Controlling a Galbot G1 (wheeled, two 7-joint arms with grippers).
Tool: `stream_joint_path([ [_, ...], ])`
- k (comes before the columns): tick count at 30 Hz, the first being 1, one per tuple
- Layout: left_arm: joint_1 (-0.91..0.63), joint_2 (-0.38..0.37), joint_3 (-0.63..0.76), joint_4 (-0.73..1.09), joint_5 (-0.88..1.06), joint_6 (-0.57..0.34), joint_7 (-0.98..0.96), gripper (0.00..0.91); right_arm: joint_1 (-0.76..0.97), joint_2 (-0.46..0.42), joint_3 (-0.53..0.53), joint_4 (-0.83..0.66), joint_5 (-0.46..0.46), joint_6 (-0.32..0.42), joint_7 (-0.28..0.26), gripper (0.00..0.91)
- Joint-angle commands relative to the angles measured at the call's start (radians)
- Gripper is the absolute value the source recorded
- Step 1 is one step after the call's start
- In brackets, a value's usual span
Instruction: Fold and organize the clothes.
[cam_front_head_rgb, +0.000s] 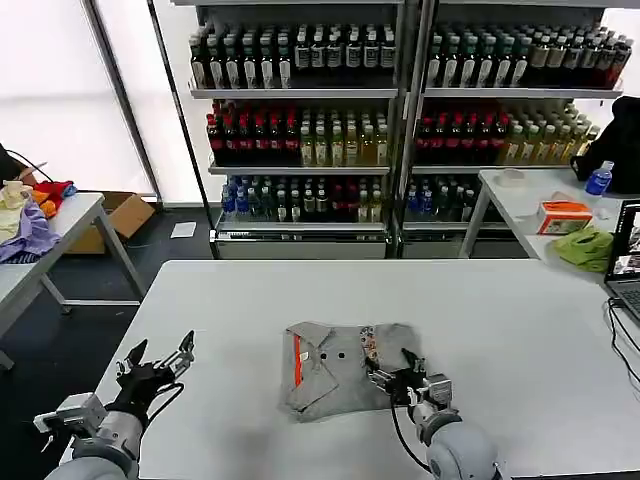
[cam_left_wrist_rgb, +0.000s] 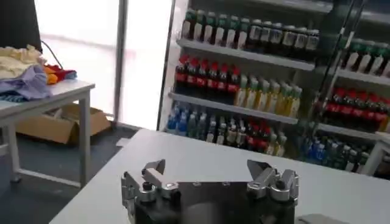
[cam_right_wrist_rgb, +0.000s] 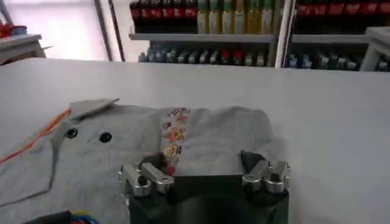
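A folded light grey polo shirt is seen on the white table (cam_front_head_rgb: 500, 320), near the middle of its front edge. Its collar is laid toward the table's left side, with an orange-red stripe (cam_front_head_rgb: 297, 358) and two dark buttons (cam_front_head_rgb: 341, 354) showing. Toward the right side, a strip of colourful cartoon print (cam_right_wrist_rgb: 173, 137) is seen across the same polo.

The right gripper (cam_front_head_rgb: 403, 378) is placed low at the polo's front right corner, over its edge. In the right wrist view its fingers (cam_right_wrist_rgb: 146, 178) are spread wide apart above the grey fabric, and nothing is held between them; whether the cloth is touched cannot be told.

The left gripper (cam_front_head_rgb: 158, 362) is held off the table's front left corner, well apart from the polo. Its fingers (cam_left_wrist_rgb: 148, 179) are also spread wide, with nothing gripped.

Behind the table, shelves of bottles (cam_front_head_rgb: 400, 120) are seen. A side table (cam_front_head_rgb: 60, 225) at the left is piled with coloured fabrics (cam_front_head_rgb: 35, 215), and a lime-green cloth (cam_front_head_rgb: 588, 246) is laid on another table at the right.
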Motion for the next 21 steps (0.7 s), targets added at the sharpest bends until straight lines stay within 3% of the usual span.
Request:
stream_joint_path([
  [1,0.022,-0.008,-0.005,-0.019,0.009,-0.006,0.011,0.907,-0.059,-0.013,0.073,0.225,0.081,0.046,-0.008,0.907],
  [4,0.020,-0.009,-0.005,-0.018,0.009,-0.008,0.018,0.907,-0.114,-0.040,0.236,0.312,0.110,0.136,-0.141,0.907],
  [6,0.018,-0.009,-0.007,-0.014,0.019,-0.021,0.049,0.907,-0.158,-0.066,0.365,0.328,0.103,0.151,-0.258,0.907],
  [7,0.018,-0.010,-0.010,-0.010,0.028,-0.044,0.075,0.907,-0.177,-0.076,0.418,0.329,0.137,0.165,-0.285,0.907],
  [11,0.013,-0.010,-0.012,-0.008,0.041,-0.064,0.112,0.907,-0.230,-0.061,0.551,0.292,0.159,0.250,-0.323,0.907],
  [14,0.014,-0.013,-0.012,-0.015,0.046,-0.071,0.128,0.907,-0.277,-0.024,0.639,0.267,0.123,0.310,-0.357,0.907],
  [16,0.017,-0.020,-0.017,-0.015,0.050,-0.078,0.143,0.907,-0.308,0.008,0.693,0.241,0.028,0.356,-0.411,0.907],
  [17,0.018,-0.023,-0.018,-0.014,0.050,-0.079,0.150,0.907,-0.316,0.017,0.706,0.237,0.023,0.378,-0.430,0.907],
  [21,0.020,-0.029,-0.030,-0.006,0.066,-0.086,0.180,0.907,-0.333,0.062,0.781,0.229,0.059,0.388,-0.472,0.907],
])
